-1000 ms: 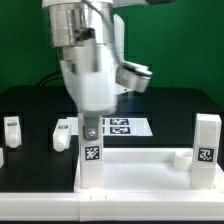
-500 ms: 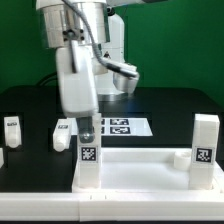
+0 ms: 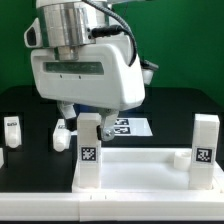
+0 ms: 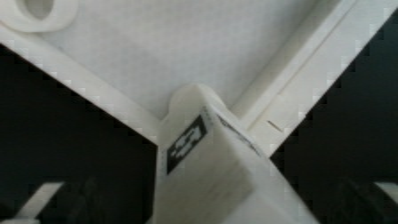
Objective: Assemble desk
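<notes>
The desk's white rimmed panel lies at the front of the table. One tagged square leg stands upright at its corner on the exterior view's left, and another leg stands at the right corner. My gripper hangs over the top of the left leg, broad side to the camera, with a finger on each side. In the wrist view that leg rises between the fingertips with dark gaps on both sides, so the jaws are open. The panel and a corner hole show beneath.
Two loose white legs lie on the black table at the exterior view's left, one far left and one nearer the panel. The marker board lies behind the panel. A green wall stands at the back.
The hand has turned above the left leg, from narrow side to broad side facing the camera. The leg and panel stand where they were.
</notes>
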Action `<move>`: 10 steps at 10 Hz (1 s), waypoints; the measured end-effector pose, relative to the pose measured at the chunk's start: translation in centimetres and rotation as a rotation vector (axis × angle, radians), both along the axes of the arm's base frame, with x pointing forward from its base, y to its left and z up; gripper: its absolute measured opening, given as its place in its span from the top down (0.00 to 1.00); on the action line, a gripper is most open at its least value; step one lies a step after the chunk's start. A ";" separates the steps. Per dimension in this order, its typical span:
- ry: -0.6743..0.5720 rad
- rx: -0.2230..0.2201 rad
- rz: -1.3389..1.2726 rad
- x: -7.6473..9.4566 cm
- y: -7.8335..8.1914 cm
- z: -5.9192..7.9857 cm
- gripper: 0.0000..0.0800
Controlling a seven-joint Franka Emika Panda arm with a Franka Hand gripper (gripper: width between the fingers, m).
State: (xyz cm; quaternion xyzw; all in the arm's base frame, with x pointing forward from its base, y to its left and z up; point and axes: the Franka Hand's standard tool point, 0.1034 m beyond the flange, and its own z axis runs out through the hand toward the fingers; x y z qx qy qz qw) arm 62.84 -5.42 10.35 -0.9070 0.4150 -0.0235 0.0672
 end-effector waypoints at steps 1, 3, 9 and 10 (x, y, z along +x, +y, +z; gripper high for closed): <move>-0.009 -0.011 0.097 0.0 0.0 0.0 0.19; -0.045 -0.092 0.531 0.4 0.8 0.7 0.19; -0.014 -0.067 0.203 0.4 0.5 0.7 0.64; 0.014 -0.049 0.041 0.2 0.6 0.7 0.64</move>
